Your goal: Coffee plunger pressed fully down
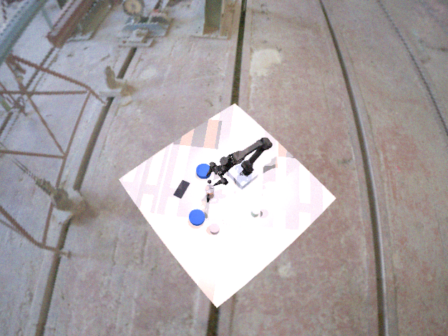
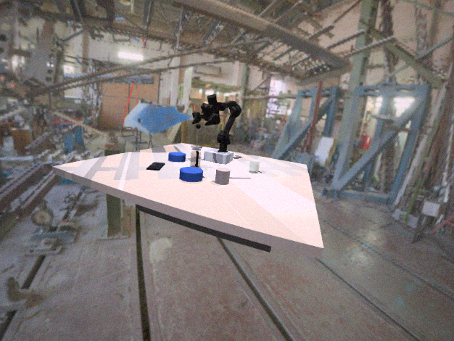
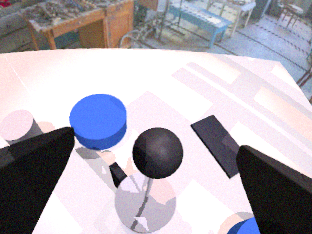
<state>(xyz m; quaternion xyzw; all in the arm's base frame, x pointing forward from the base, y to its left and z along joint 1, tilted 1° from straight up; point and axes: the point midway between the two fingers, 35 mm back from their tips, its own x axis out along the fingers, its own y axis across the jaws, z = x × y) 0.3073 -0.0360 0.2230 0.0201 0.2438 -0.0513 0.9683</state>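
The coffee press (image 1: 210,191) (image 2: 194,157) (image 3: 145,207) stands upright on the table, a clear body with a black handle (image 2: 197,158) (image 3: 117,174). Its black ball knob (image 1: 209,181) (image 2: 198,125) (image 3: 158,153) sits high above the body on a thin rod, so the plunger is up. My gripper (image 1: 211,180) (image 2: 201,122) (image 3: 158,144) is wide open and empty. In the wrist view the knob appears midway between the two fingertips; in the exterior view it shows just below them. Neither finger touches it.
One blue cylinder (image 1: 202,170) (image 2: 177,157) (image 3: 246,227) and another blue cylinder (image 1: 197,216) (image 2: 191,174) (image 3: 98,120) flank the press. A dark flat slab (image 1: 181,189) (image 2: 155,166) (image 3: 217,145), a grey-pink cylinder (image 1: 214,228) (image 2: 222,175) (image 3: 17,125) and a pale cup (image 1: 255,212) (image 2: 254,167) also stand around it.
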